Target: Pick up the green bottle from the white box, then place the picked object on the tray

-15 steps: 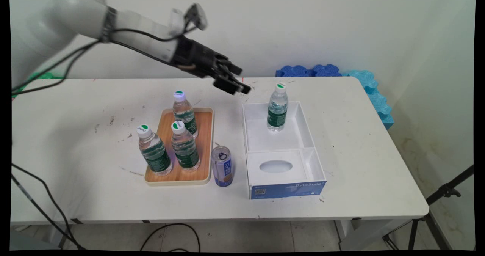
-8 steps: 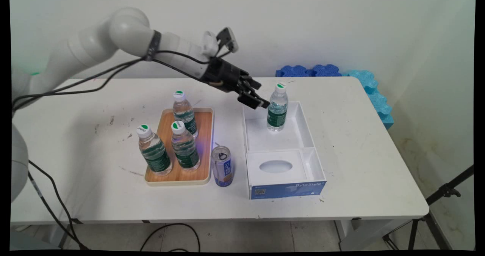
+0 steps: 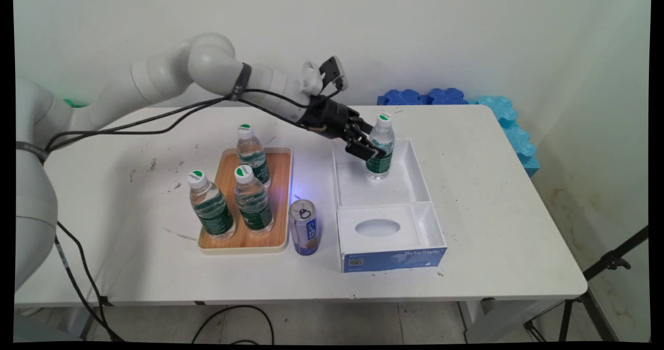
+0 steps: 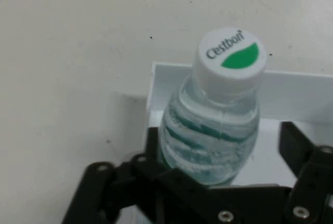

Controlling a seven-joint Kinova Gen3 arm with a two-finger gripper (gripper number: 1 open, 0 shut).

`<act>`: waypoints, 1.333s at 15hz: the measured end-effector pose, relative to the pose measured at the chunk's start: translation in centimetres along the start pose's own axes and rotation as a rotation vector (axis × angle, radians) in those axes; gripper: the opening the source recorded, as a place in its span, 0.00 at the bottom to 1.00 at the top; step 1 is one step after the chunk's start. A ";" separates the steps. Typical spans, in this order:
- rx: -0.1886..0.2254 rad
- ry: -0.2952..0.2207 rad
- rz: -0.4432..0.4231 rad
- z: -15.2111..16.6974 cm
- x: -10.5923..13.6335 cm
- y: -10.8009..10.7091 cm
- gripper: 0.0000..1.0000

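A clear water bottle (image 3: 379,167) with a green label and a white-and-green cap stands upright in the far compartment of a white open box (image 3: 419,169). My gripper (image 3: 374,150) reaches in from the left and is open, one finger on each side of the bottle's body. In the hand view the bottle (image 4: 213,130) fills the space between my fingers (image 4: 294,140); the left finger looks close against it, while a gap shows on the right. The gripper (image 4: 223,148) sits below the cap.
A wooden tray (image 3: 280,205) left of the box carries three more water bottles (image 3: 253,200). A drink can (image 3: 303,227) stands between the tray and the box. The box's near compartment has an insert with an oval hole (image 3: 377,227). Blue foam pieces (image 3: 498,111) lie at the far right edge.
My arm has swung right and down from above the table's middle, bringing the open gripper around the bottle in the box. The bottle has not moved.
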 end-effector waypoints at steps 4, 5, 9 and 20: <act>0.008 0.011 0.018 1.2 -0.1 -0.2 0.00; 0.011 0.016 0.021 1.4 -0.1 -0.3 0.00; 0.019 0.044 0.027 1.2 0.5 -0.3 0.00; 0.042 0.163 -0.017 -12.6 3.4 -1.2 0.00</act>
